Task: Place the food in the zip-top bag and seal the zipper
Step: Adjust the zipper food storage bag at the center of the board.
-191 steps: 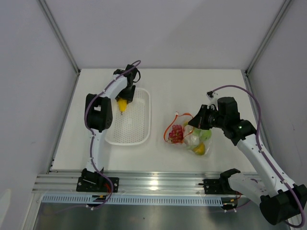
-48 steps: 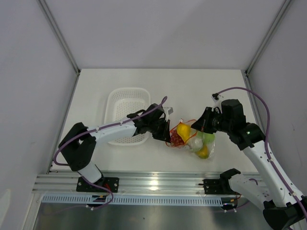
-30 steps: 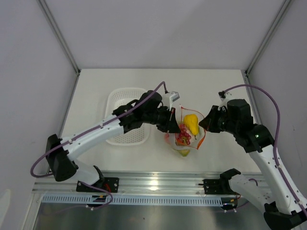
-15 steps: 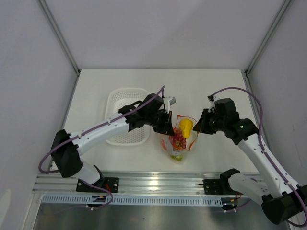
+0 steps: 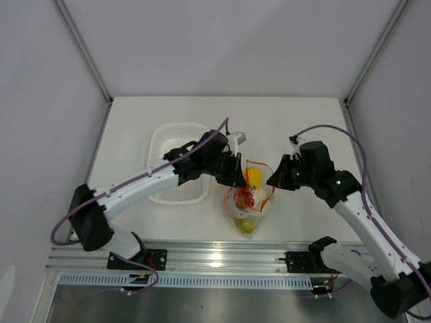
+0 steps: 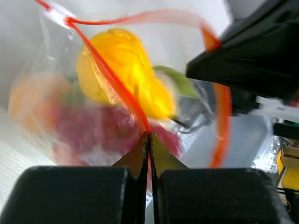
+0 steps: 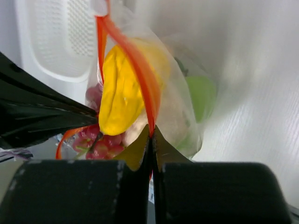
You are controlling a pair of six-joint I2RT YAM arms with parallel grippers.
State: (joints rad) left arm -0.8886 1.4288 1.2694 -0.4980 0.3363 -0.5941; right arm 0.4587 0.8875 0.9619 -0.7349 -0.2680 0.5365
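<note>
Pinches zipper (image 6: 110, 73) from 2 sides, left gripper (image 5: 237, 176) and right gripper (image 5: 273, 179) clamped shut, hanging zip-top bag (image 5: 246, 207) mouth-up, probably to retain the food (image 5: 254, 176).

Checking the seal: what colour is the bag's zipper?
Orange-red. The zipper shows best in the right wrist view.

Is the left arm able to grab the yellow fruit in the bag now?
Probably not. The left arm's fingers are pinched shut on the orange-red zipper strip of the clear plastic bag, so they'd need to let go before grabbing the yellow fruit.
</note>
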